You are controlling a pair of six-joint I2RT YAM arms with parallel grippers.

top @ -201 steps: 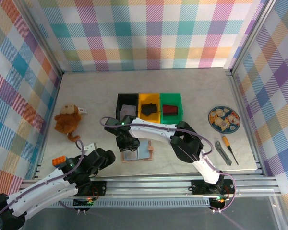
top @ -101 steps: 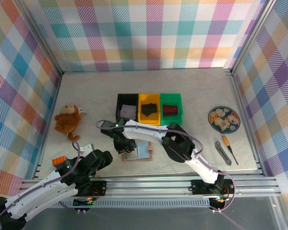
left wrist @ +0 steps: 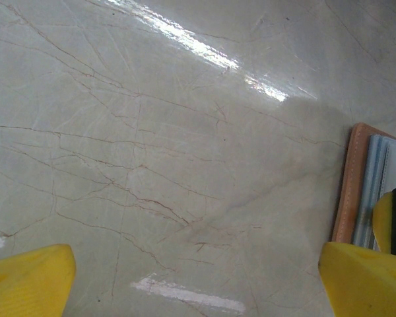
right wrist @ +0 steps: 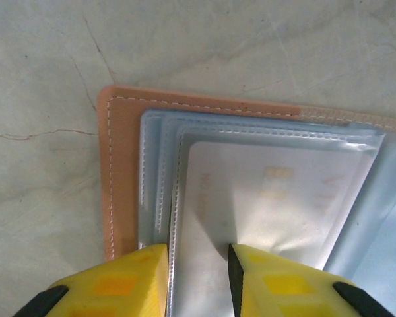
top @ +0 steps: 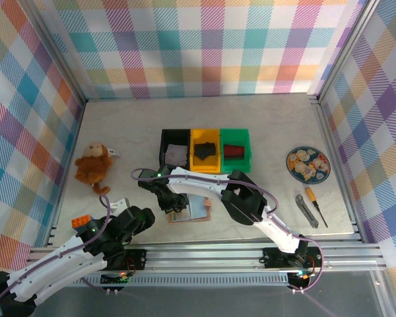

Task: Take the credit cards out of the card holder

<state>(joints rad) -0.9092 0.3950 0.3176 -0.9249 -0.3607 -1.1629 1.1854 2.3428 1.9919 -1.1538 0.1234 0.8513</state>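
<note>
Marble tabletop (top: 264, 119), open card holder (right wrist: 122, 172), right gripper (right wrist: 197, 256) astride its clear sleeve (right wrist: 277, 198).

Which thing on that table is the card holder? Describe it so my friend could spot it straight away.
Find the row of three bins, black, yellow and green, mid-table. Just below it in the overhead view, the card holder lies open under the right gripper. Nothing else there is pinkish-tan leather with pale blue-grey sleeves inside.
</note>
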